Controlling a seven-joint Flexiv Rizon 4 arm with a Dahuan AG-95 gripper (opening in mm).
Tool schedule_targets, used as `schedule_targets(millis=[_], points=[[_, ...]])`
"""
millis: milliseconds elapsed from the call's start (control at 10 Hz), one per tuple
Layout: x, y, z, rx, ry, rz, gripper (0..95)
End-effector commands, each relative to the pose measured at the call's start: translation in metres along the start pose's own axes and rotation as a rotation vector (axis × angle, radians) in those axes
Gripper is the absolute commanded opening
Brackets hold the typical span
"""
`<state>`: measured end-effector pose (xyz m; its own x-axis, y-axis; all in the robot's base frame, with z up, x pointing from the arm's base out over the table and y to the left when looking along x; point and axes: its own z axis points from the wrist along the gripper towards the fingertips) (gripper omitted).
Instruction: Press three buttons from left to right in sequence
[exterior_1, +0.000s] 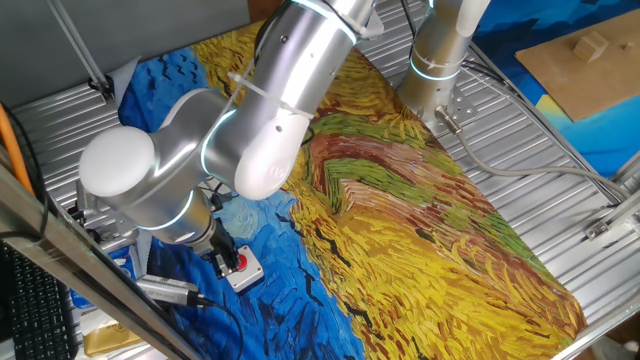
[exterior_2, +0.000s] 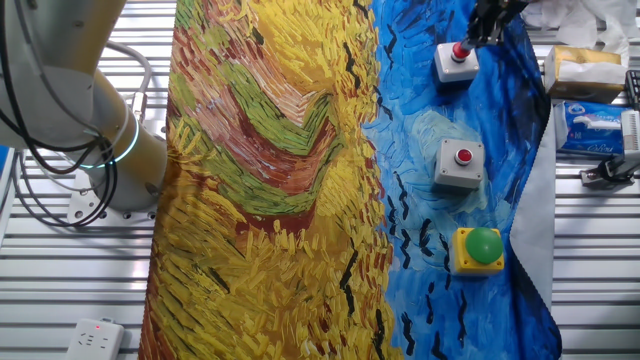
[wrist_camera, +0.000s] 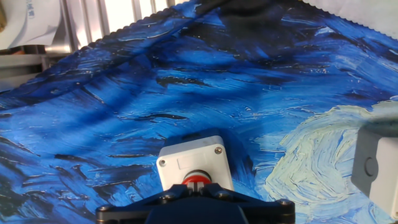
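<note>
Three buttons sit in a row on the blue part of the painted cloth. They are a green cap on a yellow box (exterior_2: 480, 248), a red cap on a grey box (exterior_2: 461, 163), and a red cap on a white box (exterior_2: 456, 60). My gripper (exterior_2: 483, 30) stands over that last box. In the hand view its fingertips (wrist_camera: 196, 186) are shut together and hover just above the red cap (wrist_camera: 198, 180) of the white box (wrist_camera: 193, 158). One fixed view shows the same box (exterior_1: 243, 270) under my gripper (exterior_1: 226, 260), with the other two buttons hidden behind the arm.
A neighbouring grey box (wrist_camera: 376, 165) shows at the hand view's right edge. Tissue packs (exterior_2: 592, 125) and a wrapped packet (exterior_2: 582, 66) lie beside the cloth. The arm's base (exterior_2: 110, 150) and a power strip (exterior_2: 95, 337) are on the metal table. A wooden board (exterior_1: 585, 60) is at the far corner.
</note>
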<state>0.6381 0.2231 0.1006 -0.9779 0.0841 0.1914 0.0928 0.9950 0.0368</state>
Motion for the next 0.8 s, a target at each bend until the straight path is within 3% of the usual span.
schedule_targets(millis=[100, 300, 800], points=[[0.002, 0.000, 0.065, 0.001, -0.004, 0.002, 0.0], [0.003, 0.001, 0.058, 0.006, -0.008, 0.000, 0.0], [0.023, 0.005, -0.005, 0.003, -0.004, -0.005, 0.0]])
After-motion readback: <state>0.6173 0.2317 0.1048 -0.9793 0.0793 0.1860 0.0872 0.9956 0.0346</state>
